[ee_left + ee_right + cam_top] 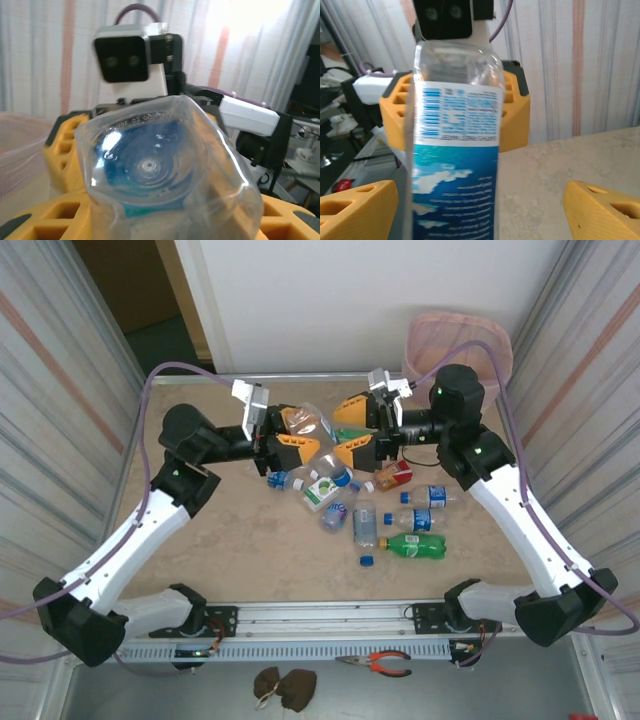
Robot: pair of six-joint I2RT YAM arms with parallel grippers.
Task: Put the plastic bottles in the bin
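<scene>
Clearly a mid-air handover: the left gripper (300,438) is clamped on a clear plastic bottle with a blue label (455,150), while the right gripper (352,432) has its yellow jaws spread wide on either side of it, not touching. I'd have the right close squarely on the label before the left lets go, then swing to the pale pink mesh wastebasket (455,340) beyond the beige table (250,550), where other small bottles (385,515) lie

Red-handled pliers (375,663) lie on the grey ledge in front of the desk (230,550); a brown bundle (283,685) sits nearby to their left; a blue-capped bottle rests on the beige desk.
</scene>
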